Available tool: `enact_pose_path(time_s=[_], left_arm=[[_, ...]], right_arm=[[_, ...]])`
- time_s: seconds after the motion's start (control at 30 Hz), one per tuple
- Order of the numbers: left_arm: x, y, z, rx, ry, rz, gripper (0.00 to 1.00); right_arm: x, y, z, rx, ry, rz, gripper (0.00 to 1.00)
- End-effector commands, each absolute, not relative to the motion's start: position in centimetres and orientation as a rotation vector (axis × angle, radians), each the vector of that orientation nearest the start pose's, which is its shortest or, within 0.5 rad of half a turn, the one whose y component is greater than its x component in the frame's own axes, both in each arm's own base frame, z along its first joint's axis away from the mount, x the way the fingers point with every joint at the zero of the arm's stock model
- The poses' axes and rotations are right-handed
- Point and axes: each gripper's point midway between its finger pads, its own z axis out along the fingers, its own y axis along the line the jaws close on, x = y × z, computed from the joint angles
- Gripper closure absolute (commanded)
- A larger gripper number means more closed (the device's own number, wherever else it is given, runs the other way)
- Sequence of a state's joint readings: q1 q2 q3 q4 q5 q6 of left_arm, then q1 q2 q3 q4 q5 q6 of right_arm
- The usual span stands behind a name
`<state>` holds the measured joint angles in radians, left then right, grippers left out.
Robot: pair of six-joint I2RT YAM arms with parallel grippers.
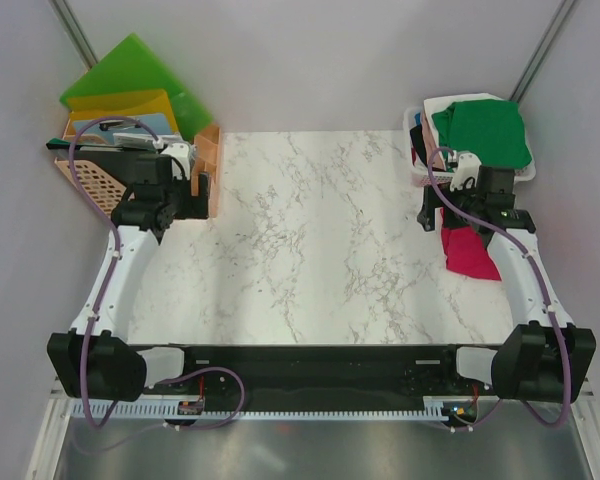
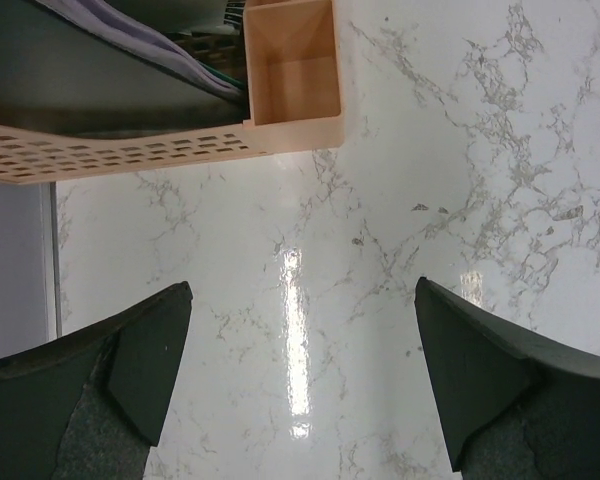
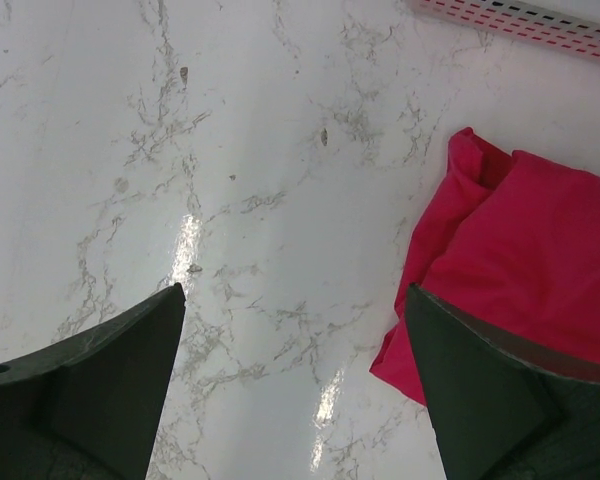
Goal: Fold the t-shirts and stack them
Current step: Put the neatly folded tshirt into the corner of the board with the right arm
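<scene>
Both grippers stood with their jaws wide apart and nothing between them: the right gripper [image 3: 292, 300] hung well above the marble table [image 1: 310, 230] at its right side, while the left gripper [image 2: 302, 295] sat well away at the far left, just beside a peach desk organiser [image 2: 290, 75] with folders [image 1: 130, 72] standing in it. The crimson-pink t-shirt [image 3: 520, 260] lay bunched on the table at the right, on the near side of a white basket [image 3: 520, 16] whose pile was topped by a green t-shirt [image 1: 483, 130]. Most of the gap between the right jaws was over bare marble, with the crimson cloth only at the right-hand finger (that finger hung well above the cloth). A close from that spot would have caught nothing at all. A pinch on one layer of so crumpled a heap could then have let the rest trail and twist, making a flat spread harder. The shirt also lay close to the table's right edge, so a sideways nudge from the finger might have pushed it against the wall there. A lift toward the far side risked snagging the basket rim. On the left, a hasty swing toward the centre could have clipped the organiser and toppled the folders.
</scene>
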<state>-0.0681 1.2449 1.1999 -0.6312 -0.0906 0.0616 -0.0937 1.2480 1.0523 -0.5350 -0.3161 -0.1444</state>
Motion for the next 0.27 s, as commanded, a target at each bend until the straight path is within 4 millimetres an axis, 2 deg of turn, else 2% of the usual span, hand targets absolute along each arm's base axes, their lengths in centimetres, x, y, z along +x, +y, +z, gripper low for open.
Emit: enact_pose_path(time_s=[0.0, 0.03, 0.1, 0.13, 0.17, 0.23], left_arm=[[35.0, 0.0, 23.3, 0.028, 2.214, 0.123, 0.00], [35.1, -0.2, 23.5, 0.046, 2.197, 0.108, 0.00], [34.5, -1.1, 22.5, 0.116, 2.195, 0.061, 0.00], [35.6, -1.4, 23.7, 0.127, 2.092, 0.050, 0.00], [34.5, -1.6, 23.3, 0.160, 2.045, 0.040, 0.00], [34.5, -2.4, 24.7, 0.186, 1.954, -0.003, 0.00]], right_arm=[[35.3, 1.3, 18.7, -0.191, 2.220, 0.210, 0.02], [35.3, 1.3, 18.6, -0.189, 2.225, 0.208, 0.02], [35.4, 1.4, 18.3, -0.191, 2.227, 0.215, 0.02], [35.4, 1.7, 18.3, -0.199, 2.222, 0.236, 0.02], [35.5, 1.8, 18.1, -0.195, 2.222, 0.242, 0.02], [35.9, 1.8, 18.2, -0.158, 2.181, 0.247, 0.02]])
